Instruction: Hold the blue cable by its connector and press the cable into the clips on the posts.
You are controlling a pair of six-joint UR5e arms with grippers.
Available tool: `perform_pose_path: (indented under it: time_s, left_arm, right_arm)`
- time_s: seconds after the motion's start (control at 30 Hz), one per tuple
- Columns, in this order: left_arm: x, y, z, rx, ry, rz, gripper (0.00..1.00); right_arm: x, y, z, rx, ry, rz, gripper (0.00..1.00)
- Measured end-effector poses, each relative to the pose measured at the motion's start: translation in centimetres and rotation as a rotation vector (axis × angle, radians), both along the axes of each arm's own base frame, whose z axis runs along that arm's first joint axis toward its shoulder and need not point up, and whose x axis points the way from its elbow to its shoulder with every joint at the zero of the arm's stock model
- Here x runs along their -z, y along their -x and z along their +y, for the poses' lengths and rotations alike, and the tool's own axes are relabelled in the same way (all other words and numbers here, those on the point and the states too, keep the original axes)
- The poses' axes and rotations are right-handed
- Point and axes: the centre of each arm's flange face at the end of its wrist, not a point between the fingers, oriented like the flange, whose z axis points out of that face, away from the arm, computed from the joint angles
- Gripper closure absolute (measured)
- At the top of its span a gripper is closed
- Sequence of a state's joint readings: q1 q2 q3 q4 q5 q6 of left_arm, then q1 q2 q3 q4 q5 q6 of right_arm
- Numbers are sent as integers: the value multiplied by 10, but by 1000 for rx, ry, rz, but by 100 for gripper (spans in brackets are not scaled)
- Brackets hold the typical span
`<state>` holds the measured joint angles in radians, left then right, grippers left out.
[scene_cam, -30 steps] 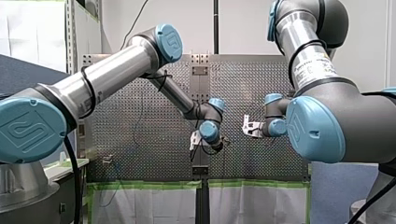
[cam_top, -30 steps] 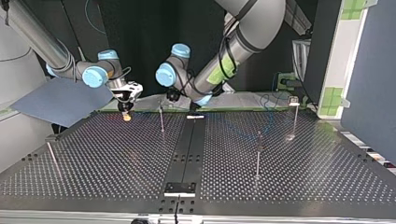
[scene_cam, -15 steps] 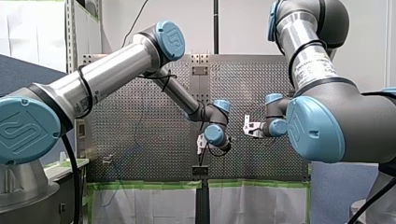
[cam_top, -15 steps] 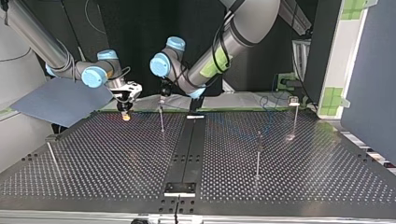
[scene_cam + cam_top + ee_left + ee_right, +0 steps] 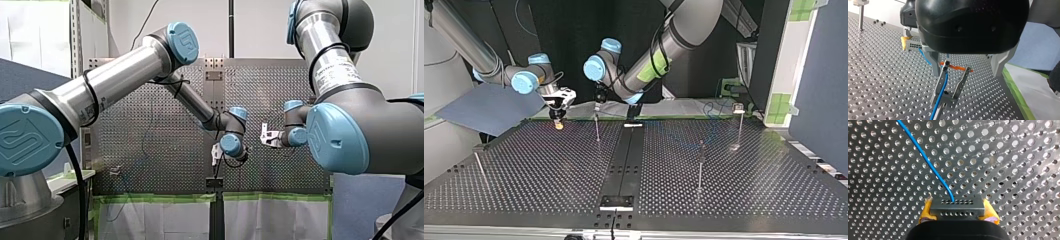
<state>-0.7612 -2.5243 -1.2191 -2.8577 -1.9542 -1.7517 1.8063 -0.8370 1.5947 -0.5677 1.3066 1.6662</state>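
The thin blue cable (image 5: 930, 165) ends in a grey connector (image 5: 956, 206), and my right gripper (image 5: 958, 212) is shut on that connector with its yellow pads (image 5: 926, 210). In the top view this gripper (image 5: 558, 119) sits low at the table's far edge. My left gripper (image 5: 966, 74) stands open, its metal fingers (image 5: 934, 63) on either side of a forked clip (image 5: 961, 81) on top of a post (image 5: 596, 127). The cable (image 5: 941, 93) runs down along one prong of the clip. Beyond it the connector (image 5: 913, 45) shows in my right gripper.
Three more thin posts stand on the perforated table (image 5: 744, 190): one (image 5: 700, 165) right of the middle rail, one (image 5: 739, 125) at the far right, one (image 5: 479, 167) at the near left. A small orange strip (image 5: 955, 67) lies across the clip's prongs.
My left gripper has moved toward the top view's left and now hangs over the post near the middle rail. My right gripper has stayed put with the connector.
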Motion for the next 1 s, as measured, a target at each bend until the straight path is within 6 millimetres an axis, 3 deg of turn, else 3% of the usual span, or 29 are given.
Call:
perform_pose_path:
  time_s: [0.4, 0.63, 1.0]
  left_arm:
    - [-4, 6, -1, -16, -7, -7, 0]
    - [-28, 13, 3, -28, 22, -48, 0]
    - [-66, 12, 27, -60, 89, -117, 0]
  right_arm:
    - [0, 1, 0, 1, -1, 0, 100]
    - [0, 2, 0, 2, -3, 0, 100]
    - [1, 3, 0, 4, -9, 2, 100]
